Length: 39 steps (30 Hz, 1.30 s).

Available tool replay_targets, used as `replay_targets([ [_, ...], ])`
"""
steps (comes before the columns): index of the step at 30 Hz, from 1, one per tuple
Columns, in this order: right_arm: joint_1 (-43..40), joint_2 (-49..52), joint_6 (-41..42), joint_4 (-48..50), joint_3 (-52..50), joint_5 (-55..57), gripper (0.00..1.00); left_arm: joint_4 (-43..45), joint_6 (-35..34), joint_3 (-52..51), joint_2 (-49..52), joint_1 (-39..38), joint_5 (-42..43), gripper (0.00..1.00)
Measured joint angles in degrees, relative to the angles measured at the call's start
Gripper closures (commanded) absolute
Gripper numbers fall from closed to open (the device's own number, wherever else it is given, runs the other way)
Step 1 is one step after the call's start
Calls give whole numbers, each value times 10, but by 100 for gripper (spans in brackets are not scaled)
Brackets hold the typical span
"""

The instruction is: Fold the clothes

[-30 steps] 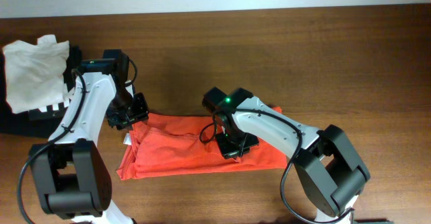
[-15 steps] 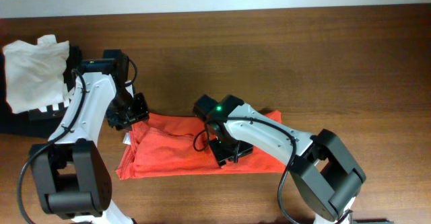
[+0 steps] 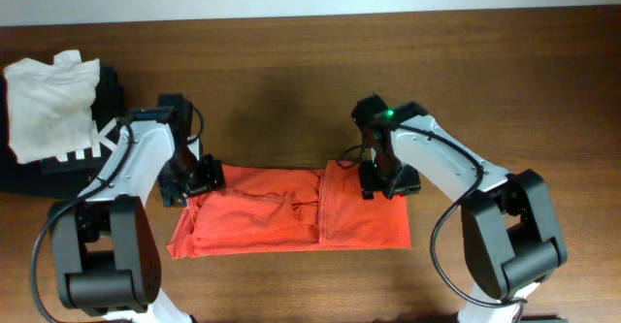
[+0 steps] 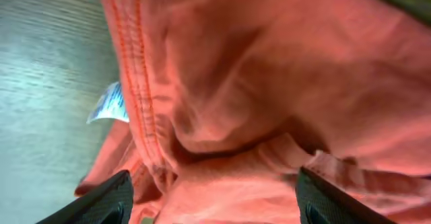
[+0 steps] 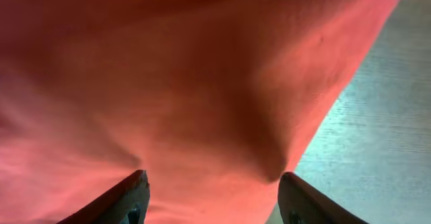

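The left claw (image 3: 194,177) stands wide open, its dark fingers (image 4: 94,202) spread well apart and gripping nothing. It hovers over the far left corner of the orange-red cloth T-shirt (image 3: 281,211), whose stitched hem and crumpled folds fill the left wrist view; a small white label (image 4: 108,103) sticks out at the hem. The right claw (image 3: 383,179) is also wide open and empty, its finger pads (image 5: 118,198) apart above smooth red cloth at the shirt's far right edge. The shirt lies as a long folded band on the brown wooden table (image 3: 466,61), right end lapped over. Far left lie a crumpled white garment (image 3: 44,105) and a black garment with white letters (image 3: 87,148).
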Motion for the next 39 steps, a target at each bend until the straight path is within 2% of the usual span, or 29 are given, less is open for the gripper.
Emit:
replay_targets([
  [6, 0, 0, -5, 44, -68, 2, 34, 66, 41, -60, 0, 0, 12, 23],
  [13, 0, 0, -7, 45, -69, 2, 33, 55, 56, -64, 0, 0, -56, 23],
  [19, 0, -1, -8, 45, -69, 2, 33, 58, 61, -53, -9, 0, -67, 22],
  [24, 0, -1, -8, 45, -69, 2, 33, 134, 63, -95, -10, 0, -68, 24],
  [26, 0, -1, -9, 45, -69, 2, 33, 158, 64, -116, -26, 1, -67, 37],
  [27, 0, -1, -9, 45, -69, 2, 33, 166, 66, -123, -30, 1, -64, 50],
  [32, 0, -1, -8, 45, -69, 2, 33, 174, 66, -130, -32, -1, -31, 93],
  [34, 0, -1, -8, 45, -69, 2, 32, 174, 68, -130, -32, -1, -23, 99],
  [38, 0, -1, -8, 45, -69, 2, 32, 171, 68, -130, -34, -1, -24, 100],
  [39, 0, -1, -9, 45, -69, 2, 32, 167, 64, -128, -34, -1, -31, 85],
])
